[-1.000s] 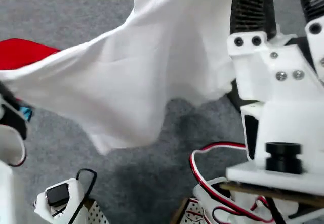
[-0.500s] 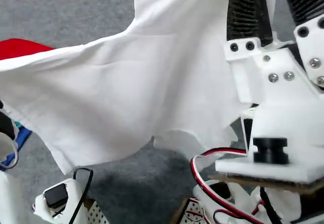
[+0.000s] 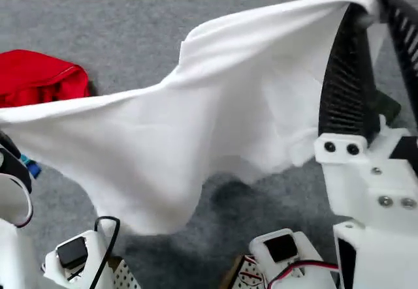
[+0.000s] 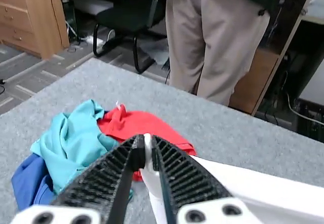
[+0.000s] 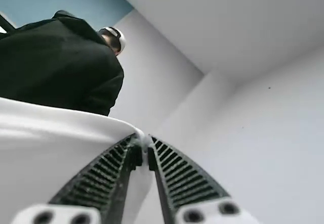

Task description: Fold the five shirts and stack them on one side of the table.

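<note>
One big wrinkly white shirt (image 3: 196,139) hangs stretched in the air over the grey desk (image 3: 98,28). The left fingers (image 4: 121,168) pinch one edge and the right fingers (image 5: 172,171) pinch another. Bunched together on the desk: one red shirt (image 3: 39,77), one teal shirt (image 4: 71,138), one blue shirt (image 4: 30,183).

Shirt (image 3: 215,126) hung between left tool (image 4: 144,155) and right tool (image 5: 143,150) above table (image 3: 98,31); shirt pile (image 3: 39,80) left.

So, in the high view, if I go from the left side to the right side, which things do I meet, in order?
red shirt -> white shirt, stretched above the table -> right tool, shut on the white shirt's corner.
</note>
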Action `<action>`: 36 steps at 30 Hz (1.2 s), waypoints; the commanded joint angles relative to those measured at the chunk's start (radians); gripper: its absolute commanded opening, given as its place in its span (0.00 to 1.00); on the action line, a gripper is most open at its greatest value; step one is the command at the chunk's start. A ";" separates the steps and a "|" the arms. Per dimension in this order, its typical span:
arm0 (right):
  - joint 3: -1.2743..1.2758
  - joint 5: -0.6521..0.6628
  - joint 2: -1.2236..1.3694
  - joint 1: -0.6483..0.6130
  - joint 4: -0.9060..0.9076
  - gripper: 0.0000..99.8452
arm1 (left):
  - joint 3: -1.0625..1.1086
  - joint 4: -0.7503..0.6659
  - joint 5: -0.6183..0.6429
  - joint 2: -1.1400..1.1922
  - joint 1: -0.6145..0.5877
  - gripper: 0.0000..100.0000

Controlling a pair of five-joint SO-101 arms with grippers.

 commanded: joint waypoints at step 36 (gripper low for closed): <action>-0.090 0.005 1.178 0.070 -0.641 0.00 | 1.111 -1.645 -0.052 0.397 0.195 0.02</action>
